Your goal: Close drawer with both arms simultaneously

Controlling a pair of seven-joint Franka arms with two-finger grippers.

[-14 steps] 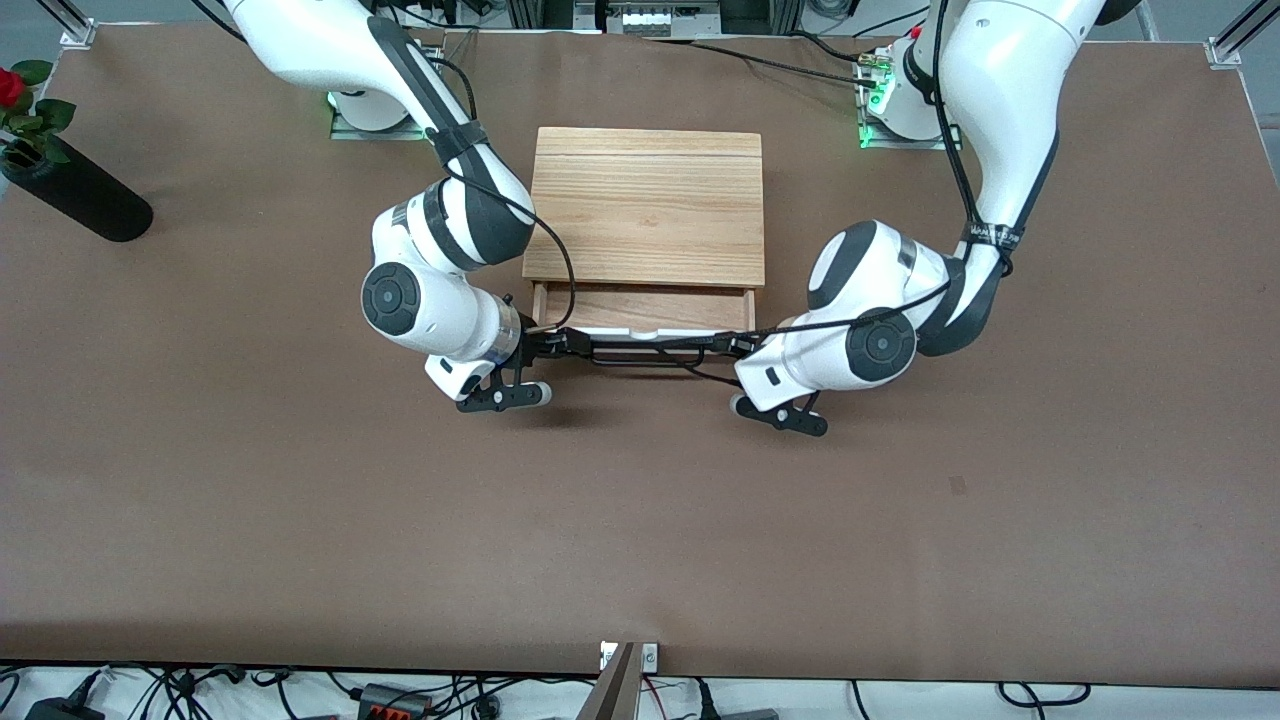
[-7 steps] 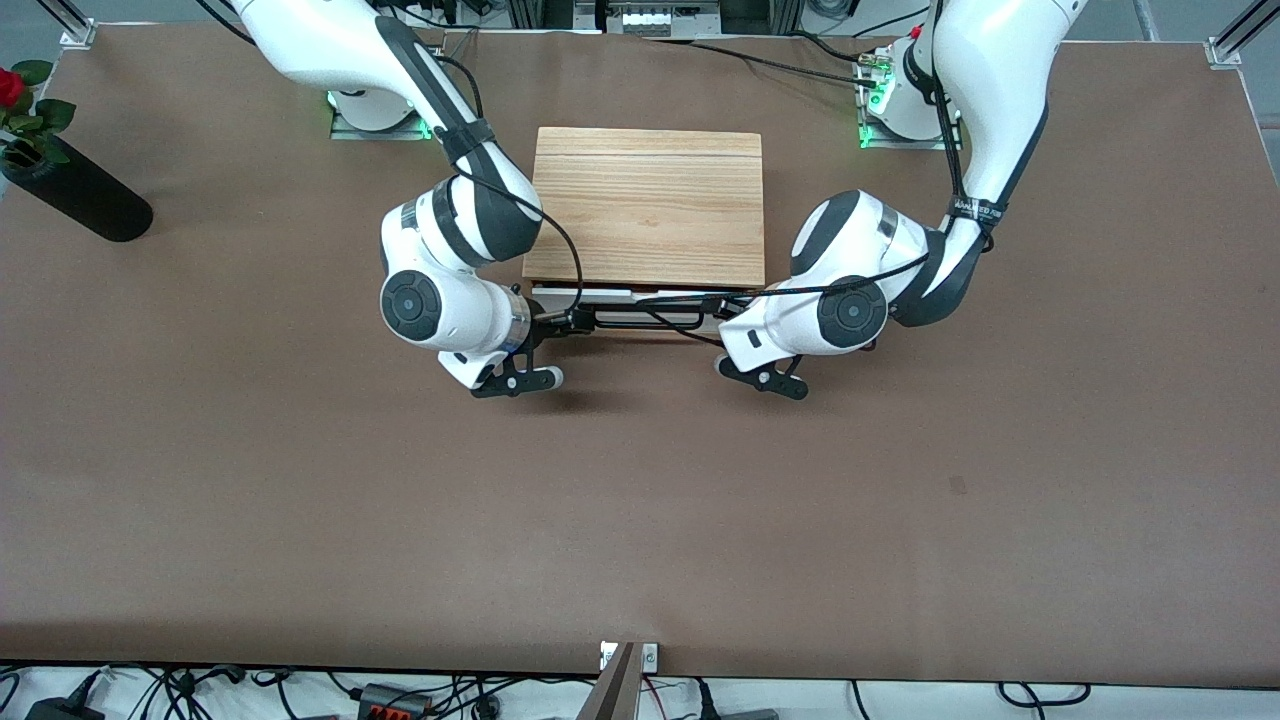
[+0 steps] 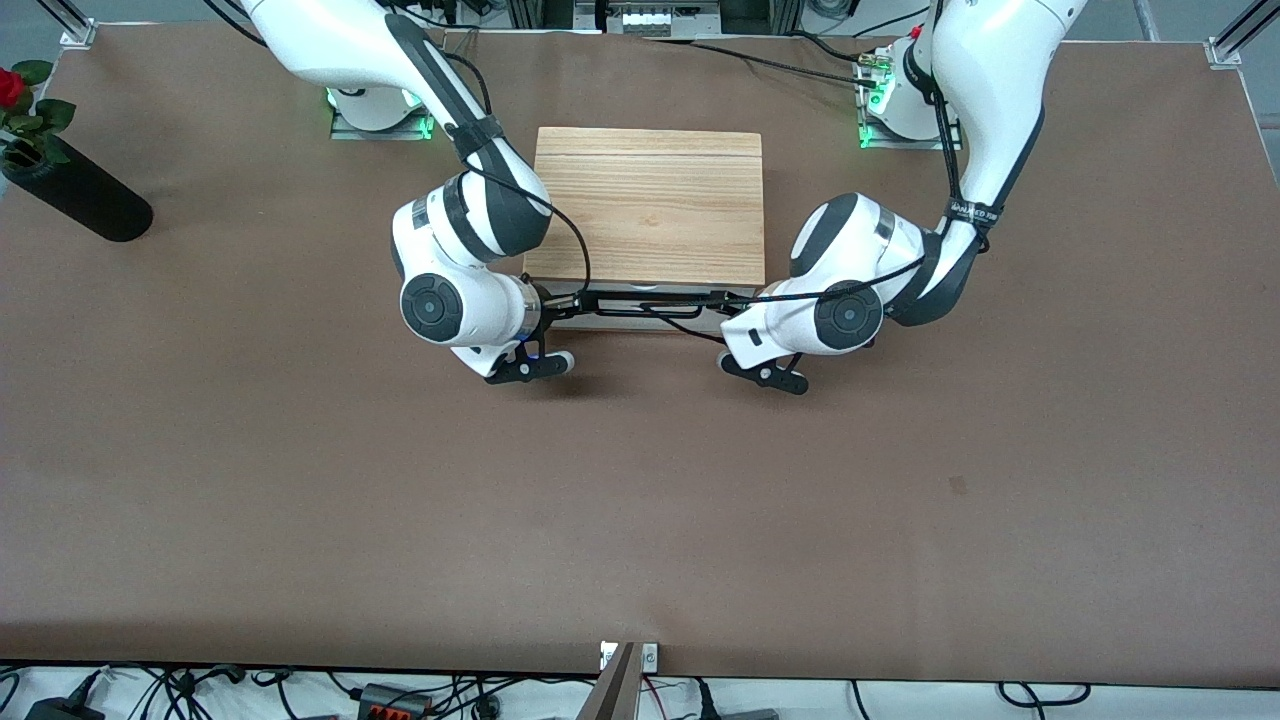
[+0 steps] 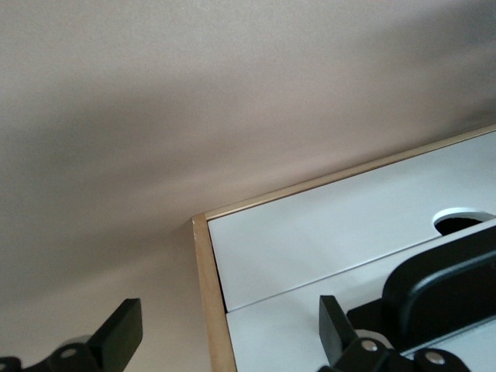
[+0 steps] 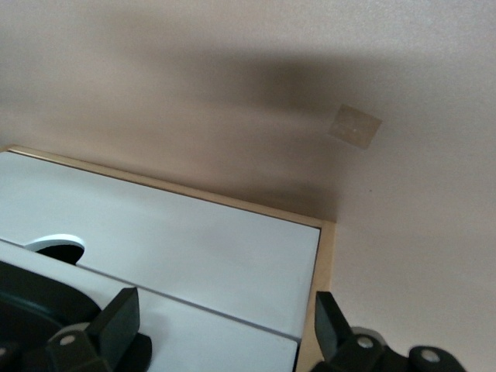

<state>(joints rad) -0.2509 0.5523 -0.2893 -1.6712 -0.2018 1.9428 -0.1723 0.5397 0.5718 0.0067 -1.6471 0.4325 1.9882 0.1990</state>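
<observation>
Two arms meet in front of one drawer point(image 4: 279, 329), which sits between the two sets of jaws, pushed in so its white front lies about level with the light wood frame of the cabinet point(image 3: 648, 205); none of its tray shows from above

Left arm point(image 3: 850, 300) comes in from its base and bends low; the left jaws sit in front of the drawer at the end of the black bar handle point(image 3: 650, 300) toward the left arm's end of the worktop point(image 3: 640, 520). Left jaws are spread wide, with the fingers point(image 4: 120, 333) well apart and nothing pinched between them. One finger is over the bare worktop just off the cabinet's corner, the other is over the white front right beside the handle; cannot tell if it touches the bar

Right arm point(image 3: 450, 300) mirrors it; the right jaws sit in front of the drawer at the handle's other end, toward the right arm's end of the worktop. Right jaws are also spread wide, fingers point(image 5: 116, 318) apart and holding nothing. One finger is over the white front near the handle, the other is past the cabinet's wood edge

A second white panel with a round cut-out point(image 4: 457, 221) sits just beside the drawer front, a thin seam between them

Well away from both sets of jaws, at the right arm's end of the worktop, a black vase point(image 3: 75, 195) holds a red rose point(image 3: 10, 85)
</observation>
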